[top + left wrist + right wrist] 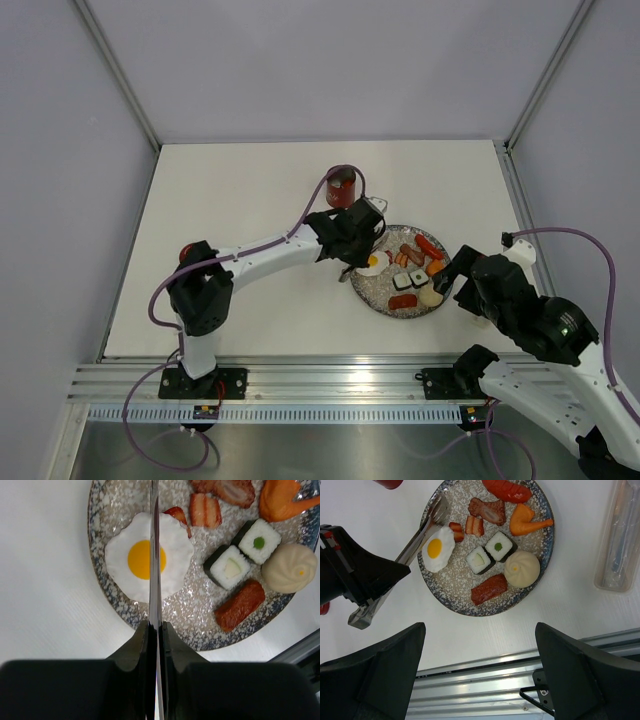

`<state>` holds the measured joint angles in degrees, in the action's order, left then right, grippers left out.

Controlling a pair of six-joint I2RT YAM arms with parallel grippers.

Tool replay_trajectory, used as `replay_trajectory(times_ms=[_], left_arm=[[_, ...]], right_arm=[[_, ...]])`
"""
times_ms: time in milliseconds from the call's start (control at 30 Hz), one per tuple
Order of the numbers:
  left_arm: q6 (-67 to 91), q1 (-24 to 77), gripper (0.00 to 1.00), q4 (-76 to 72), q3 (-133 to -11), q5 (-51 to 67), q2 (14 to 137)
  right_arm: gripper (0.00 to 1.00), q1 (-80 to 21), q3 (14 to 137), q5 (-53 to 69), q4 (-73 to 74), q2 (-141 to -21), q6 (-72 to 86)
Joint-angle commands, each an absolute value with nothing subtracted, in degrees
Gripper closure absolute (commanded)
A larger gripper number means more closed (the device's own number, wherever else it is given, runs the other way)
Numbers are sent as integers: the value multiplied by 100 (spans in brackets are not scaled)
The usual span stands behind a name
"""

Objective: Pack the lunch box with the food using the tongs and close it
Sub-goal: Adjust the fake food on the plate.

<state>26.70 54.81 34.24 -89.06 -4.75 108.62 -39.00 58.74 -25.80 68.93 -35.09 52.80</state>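
The red lunch box (341, 187) stood upright on the white table (230, 190), a little beyond the far left side of the speckled grey plate (454, 582) and not touching it. From where I stood I could not tell whether its lid was on. The toy food all lay on the plate. A fried egg (437, 550) sat at the left edge and two black-wrapped sushi rolls (479, 560) sat side by side in the middle. A pale round bun (521, 568) was just to their right, and a reddish-brown sausage (489, 589) lay near the front rim. An orange carrot piece (525, 522) and a bright red sausage (507, 488) lay toward the back. The slim silver tongs (417, 540) reached in over the plate's left rim and passed above the egg, with their two arms pressed almost together. I could not tell whether they touched the egg. The left gripper (156, 630) was clamped tight on the tongs' handle end, its fingers squeezing them from both sides. The right gripper (480, 627) hovered just off the plate's near right edge, its fingers spread wide apart and holding nothing.
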Motion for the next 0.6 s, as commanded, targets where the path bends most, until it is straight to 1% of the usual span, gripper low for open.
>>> replay_trajectory(times_ms=[0,300,567], left_arm=[[2847,5502,100,3788,-8527,-475,10319],[2997,5616,100,3876,-8086,-387,9756],[2953,5818,100,3814,-8463,-711,9615]], right_arm=[[0,-3938,5845,-2566,6961,-3463,5414],[1,-3938,5827,-2505,6891,-3489,5423],[1,-3946,5871,-2461,6838,-3542,5396]])
